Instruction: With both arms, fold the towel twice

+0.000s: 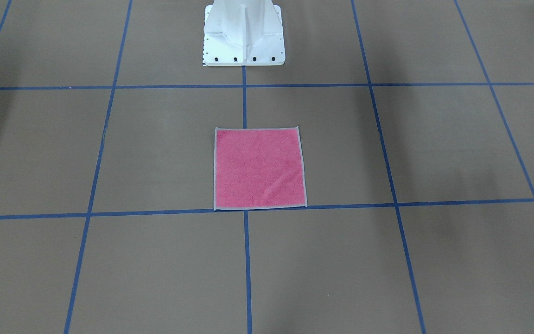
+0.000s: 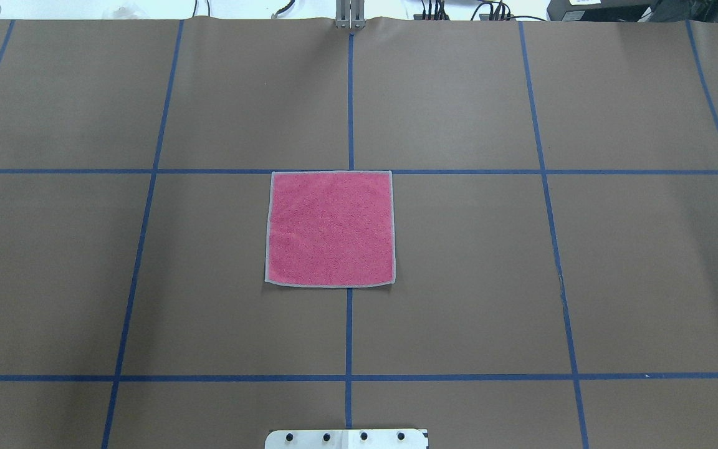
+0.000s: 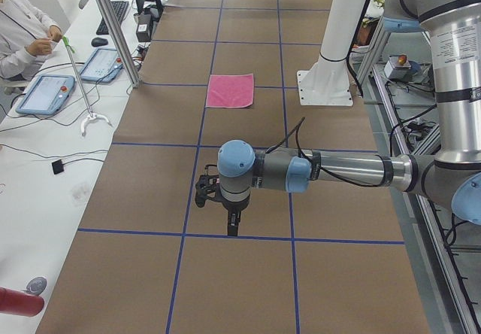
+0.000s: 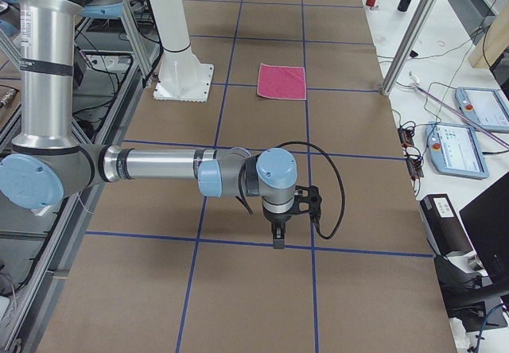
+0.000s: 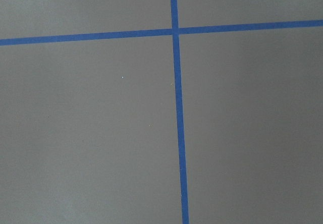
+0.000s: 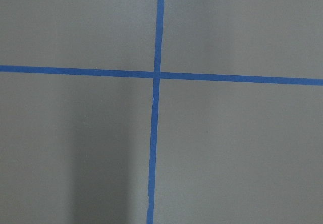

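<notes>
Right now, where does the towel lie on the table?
In the overhead view the towel lies flat in the centre, pink face up, straddling the middle blue tape line, ahead of the white pedestal base.

Left arm: forearm level, wrist turned down.
Left gripper: points straight down; jaw state unreadable.
Right arm: forearm level, wrist turned down.
Right gripper: points straight down; jaw state unreadable.

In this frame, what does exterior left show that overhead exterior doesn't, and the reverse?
Only exterior left: the left arm, its gripper hanging over the table away from the towel, and an operator at the table's side. Only overhead: the towel's light grey edging. Both: the towel flat, pink face up, the blue tape grid and the white pedestal base.
</notes>
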